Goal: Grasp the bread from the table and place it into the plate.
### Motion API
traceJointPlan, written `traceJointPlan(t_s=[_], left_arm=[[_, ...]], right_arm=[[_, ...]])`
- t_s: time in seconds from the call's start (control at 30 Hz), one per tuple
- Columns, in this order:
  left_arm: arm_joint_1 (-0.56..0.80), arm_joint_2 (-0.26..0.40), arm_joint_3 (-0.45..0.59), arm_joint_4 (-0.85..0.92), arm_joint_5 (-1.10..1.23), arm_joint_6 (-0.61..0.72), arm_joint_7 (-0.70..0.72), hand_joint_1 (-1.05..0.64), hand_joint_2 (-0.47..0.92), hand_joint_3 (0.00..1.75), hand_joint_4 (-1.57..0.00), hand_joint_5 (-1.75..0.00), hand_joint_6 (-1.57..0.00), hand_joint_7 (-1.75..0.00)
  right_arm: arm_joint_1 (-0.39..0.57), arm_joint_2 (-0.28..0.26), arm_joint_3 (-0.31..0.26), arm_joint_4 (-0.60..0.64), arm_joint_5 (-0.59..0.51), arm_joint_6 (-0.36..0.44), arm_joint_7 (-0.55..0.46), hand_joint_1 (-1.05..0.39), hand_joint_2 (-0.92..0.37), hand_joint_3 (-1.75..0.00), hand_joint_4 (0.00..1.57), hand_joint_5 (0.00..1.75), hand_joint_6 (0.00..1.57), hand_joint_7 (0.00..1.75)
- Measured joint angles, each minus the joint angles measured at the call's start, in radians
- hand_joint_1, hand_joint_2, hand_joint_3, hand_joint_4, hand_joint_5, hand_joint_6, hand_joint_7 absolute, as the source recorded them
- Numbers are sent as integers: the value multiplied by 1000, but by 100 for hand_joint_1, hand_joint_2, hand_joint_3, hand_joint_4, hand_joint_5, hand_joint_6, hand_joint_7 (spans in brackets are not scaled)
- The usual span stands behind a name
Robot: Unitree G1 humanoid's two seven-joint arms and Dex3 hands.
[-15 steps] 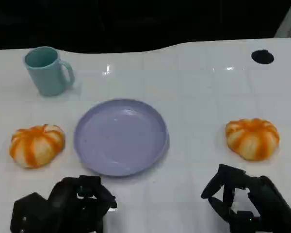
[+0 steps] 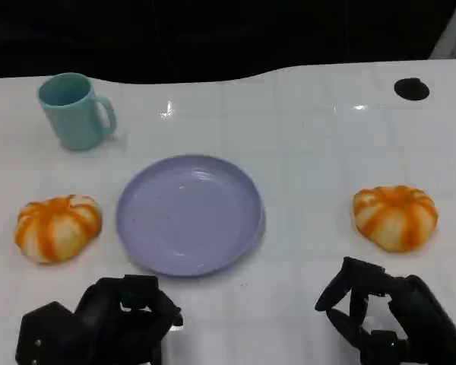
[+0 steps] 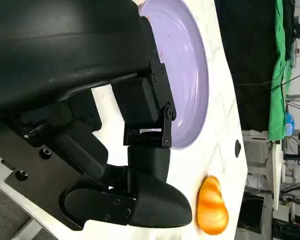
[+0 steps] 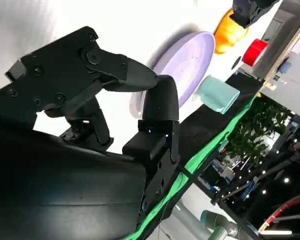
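Two round orange-striped breads lie on the white table: the left bread and the right bread. Between them sits the empty lilac plate. My left hand hovers at the near edge, just below the plate's left rim and to the right of the left bread, holding nothing. Also empty, my right hand hangs near the front edge, just short of the right bread, with its fingers closed.
A pale teal cup stands at the back left, beyond the left bread. A small black round mark is on the table at the back right. The table's far edge meets a dark background.
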Motion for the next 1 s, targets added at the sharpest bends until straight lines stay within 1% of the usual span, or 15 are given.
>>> traceJointPlan(t_s=[0.4,0.5,0.6,0.63,0.67,0.7,0.73,0.8,0.83,0.93,0.97,1.0], left_arm=[[0,0,0,0,-1,0,0,-105,56,63,-157,-120,-140,-84],[0,0,0,0,-1,1,0,-105,56,63,-157,-120,-141,-84],[0,0,0,0,-1,1,0,-105,56,64,-157,-121,-140,-84],[0,0,0,0,-1,1,0,-105,56,64,-157,-121,-140,-84],[0,0,0,0,-1,1,0,-105,56,65,-157,-121,-140,-84],[0,0,0,0,-1,1,0,-105,56,65,-157,-121,-140,-84],[0,0,0,0,-1,1,0,-105,56,65,-157,-121,-140,-84],[0,0,0,0,0,1,0,-105,56,65,-157,-121,-140,-84],[0,0,0,0,0,1,0,-105,56,65,-157,-121,-140,-84],[-3,0,0,5,0,1,0,-105,56,64,-157,-121,-140,-84],[-4,0,0,7,0,1,0,-105,56,64,-157,-121,-140,-84],[-5,0,0,7,0,1,0,-105,56,64,-157,-121,-140,-84]], right_arm=[[0,0,0,0,0,0,0,-32,-60,-84,76,174,74,129],[0,0,0,0,0,0,-3,-32,-61,-83,76,174,75,126],[0,0,-1,0,-3,0,-9,-32,-61,-82,72,171,76,116],[0,0,-2,0,-5,-1,-13,-32,-61,-82,71,168,77,113],[0,0,-3,0,-8,-2,-21,-32,-60,-83,70,156,78,107],[0,0,-6,-1,-15,-6,-32,-33,-60,-83,70,151,78,103],[-1,0,-9,0,-28,-13,-47,-33,-60,-83,70,138,79,95],[-5,-1,-19,-1,-62,-29,-82,-34,-62,-79,70,125,79,87],[-8,-2,-24,-1,-77,-30,-97,-35,-64,-74,68,122,78,81],[-18,-10,-36,-15,-96,-30,-116,-37,-71,-61,64,123,78,69],[-22,-12,-39,-19,-99,-29,-118,-38,-73,-56,63,116,77,59],[-24,-16,-41,-28,-108,-22,-119,-39,-74,-53,63,110,77,53]])
